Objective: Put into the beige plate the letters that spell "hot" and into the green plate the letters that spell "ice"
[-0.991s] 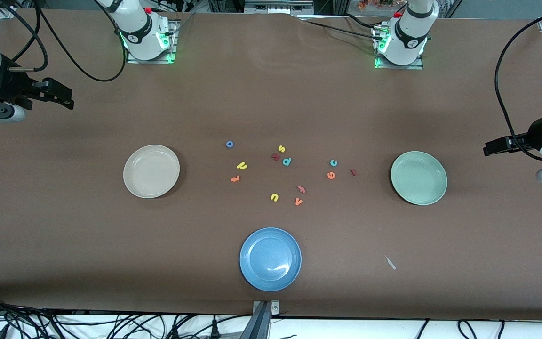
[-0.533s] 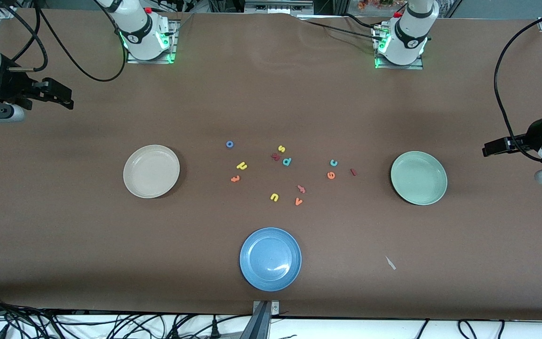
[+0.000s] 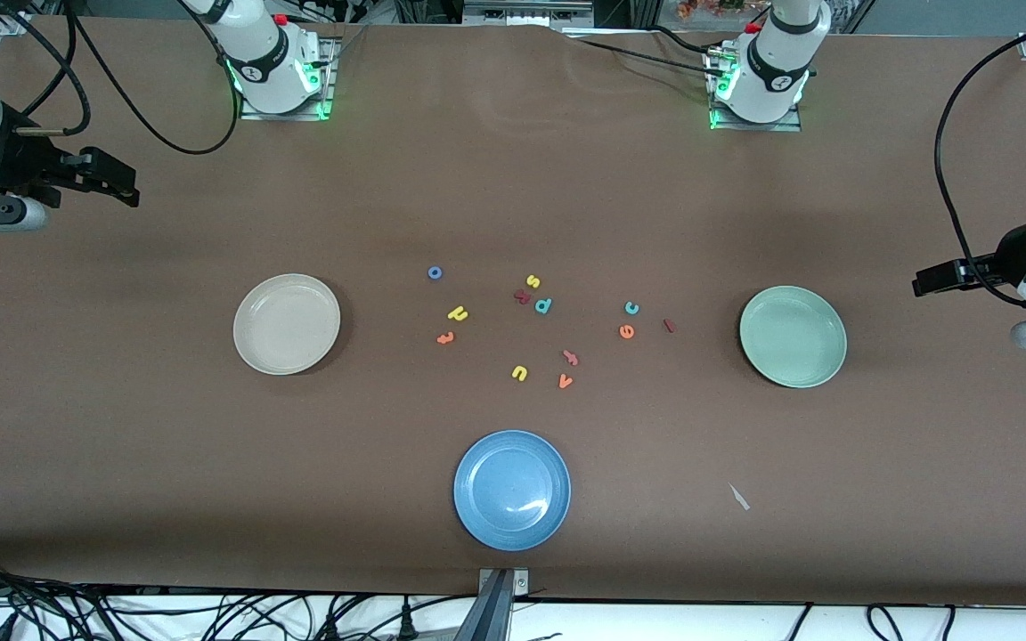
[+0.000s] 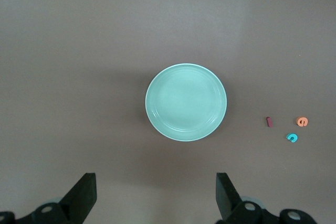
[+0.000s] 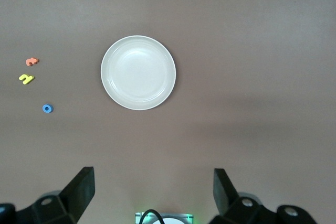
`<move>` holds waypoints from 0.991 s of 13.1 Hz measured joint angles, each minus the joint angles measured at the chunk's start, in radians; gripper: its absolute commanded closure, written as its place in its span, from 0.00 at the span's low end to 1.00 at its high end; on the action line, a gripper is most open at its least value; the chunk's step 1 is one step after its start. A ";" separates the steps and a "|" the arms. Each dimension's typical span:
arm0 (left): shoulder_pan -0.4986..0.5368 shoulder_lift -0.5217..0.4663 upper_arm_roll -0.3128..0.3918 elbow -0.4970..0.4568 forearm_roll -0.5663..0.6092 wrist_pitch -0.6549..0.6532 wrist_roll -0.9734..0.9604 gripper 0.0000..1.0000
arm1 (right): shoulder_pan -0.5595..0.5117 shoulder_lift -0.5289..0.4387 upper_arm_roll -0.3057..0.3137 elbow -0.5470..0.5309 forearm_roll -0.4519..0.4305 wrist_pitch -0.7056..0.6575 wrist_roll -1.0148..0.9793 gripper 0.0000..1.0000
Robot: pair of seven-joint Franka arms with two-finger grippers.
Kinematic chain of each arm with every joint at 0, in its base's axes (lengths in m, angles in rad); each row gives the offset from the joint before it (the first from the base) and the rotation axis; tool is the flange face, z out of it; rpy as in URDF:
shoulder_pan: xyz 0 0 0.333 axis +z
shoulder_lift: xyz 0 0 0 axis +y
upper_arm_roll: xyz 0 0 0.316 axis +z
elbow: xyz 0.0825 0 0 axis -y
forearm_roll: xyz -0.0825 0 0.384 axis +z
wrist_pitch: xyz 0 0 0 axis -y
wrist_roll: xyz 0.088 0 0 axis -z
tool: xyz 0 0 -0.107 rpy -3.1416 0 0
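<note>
The beige plate [image 3: 287, 323] [image 5: 138, 72] lies toward the right arm's end of the table, the green plate [image 3: 793, 336] [image 4: 186, 102] toward the left arm's end. Between them lie the blue o [image 3: 435, 272] [image 5: 47, 108], yellow h [image 3: 458, 312] [image 5: 26, 78] and orange t [image 3: 445, 337] [image 5: 32, 61]. Closer to the green plate are the teal c [image 3: 631, 308] [image 4: 292, 138], orange e [image 3: 627, 331] [image 4: 302, 121] and dark red i [image 3: 669, 326] [image 4: 269, 121]. My right gripper [image 3: 126, 184] [image 5: 152, 192] hangs open and empty at its table end. My left gripper [image 3: 920, 285] [image 4: 156, 198] is also open and empty, beside the green plate.
A blue plate [image 3: 512, 490] sits near the front edge. Other letters lie mid-table: yellow s [image 3: 533, 281], teal p [image 3: 543, 305], yellow u [image 3: 519, 373], orange v [image 3: 565, 381]. A small white scrap [image 3: 738, 497] lies nearer the front camera than the green plate.
The left gripper has not moved. Letters, plates and the right arm stand as before.
</note>
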 measured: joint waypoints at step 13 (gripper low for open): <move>-0.004 0.003 -0.005 0.000 0.000 0.000 0.000 0.00 | 0.006 0.000 0.018 0.000 0.000 0.000 0.002 0.00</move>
